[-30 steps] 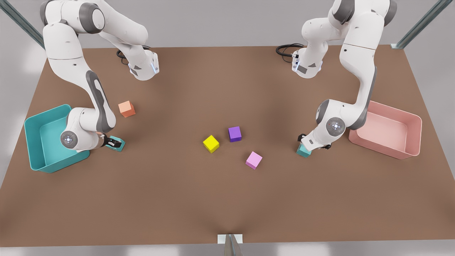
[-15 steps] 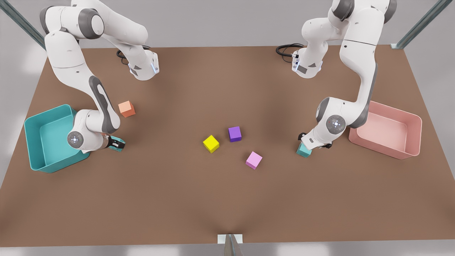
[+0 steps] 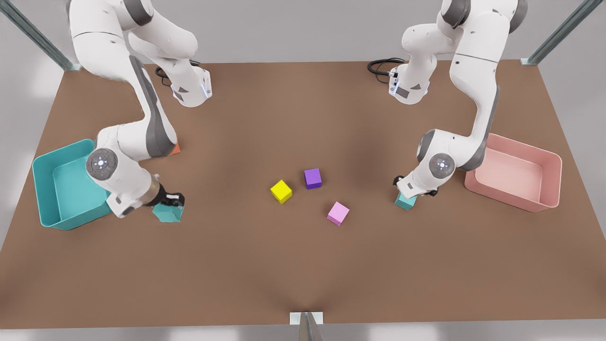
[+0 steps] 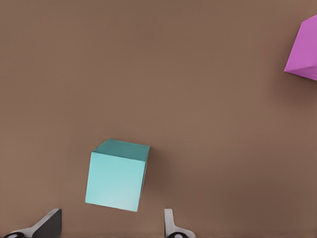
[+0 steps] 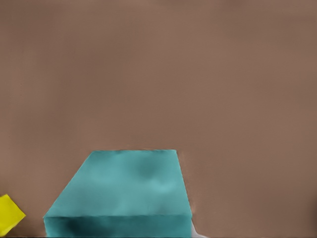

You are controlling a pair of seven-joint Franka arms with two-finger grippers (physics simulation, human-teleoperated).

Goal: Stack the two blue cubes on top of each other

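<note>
Blue cubes: one [image 3: 166,212] sits in the right claw [image 3: 171,202] beside the teal bin [image 3: 45,163] at the front view's left. It looks tilted and is well above the surface [image 3: 303,265]. Claw clamped on it from above; contact faces hidden in the right wrist view, so grip depth can't be told. The other cube [image 3: 405,201] rests flat on the surface near the pink bin [image 3: 549,163], under the left claw [image 3: 410,194]. That claw is spread wide, with its fingertips [image 4: 49,224] apart from the cube on both sides, not touching.

Handling guess: small rigid matte blocks, likely light, with no give and not fragile. Flat faces should grip fine. Take two opposite side faces, centred, with pads square to them; a corner or skewed pinch may let the block twist. Top face must end level for stacking.

Yellow cube [image 3: 281,191], purple cube [image 3: 313,178] and pink cube [image 3: 338,213] lie mid-surface, between the arms.
</note>
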